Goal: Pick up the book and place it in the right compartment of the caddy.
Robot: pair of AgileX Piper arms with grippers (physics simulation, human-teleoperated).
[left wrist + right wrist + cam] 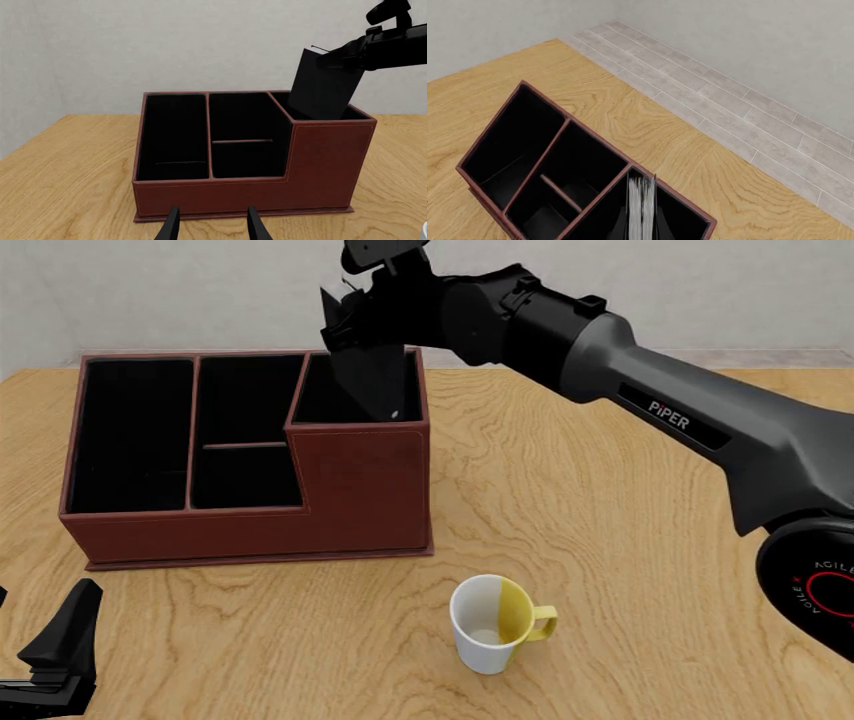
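The reddish-brown caddy (pixel 254 530) stands at the left of the table; it also shows in the left wrist view (pixel 247 197) and the right wrist view (pixel 487 192). My right gripper (pixel 355 312) is shut on the top of the black book (pixel 375 380). The book hangs tilted, its lower end inside the tall right compartment (pixel 360 480). In the left wrist view the book (pixel 325 85) dips into that compartment (pixel 330 150) under the right gripper (pixel 341 55). The book's grey-white page edges (pixel 642 210) show in the right wrist view. My left gripper (pixel 213 210) is open and empty, in front of the caddy.
A white and yellow mug (pixel 494 625) stands upright on the table in front of the caddy's right end. My left gripper (pixel 47 640) is low at the near left corner. The right arm (pixel 667 410) reaches across above the table's right half.
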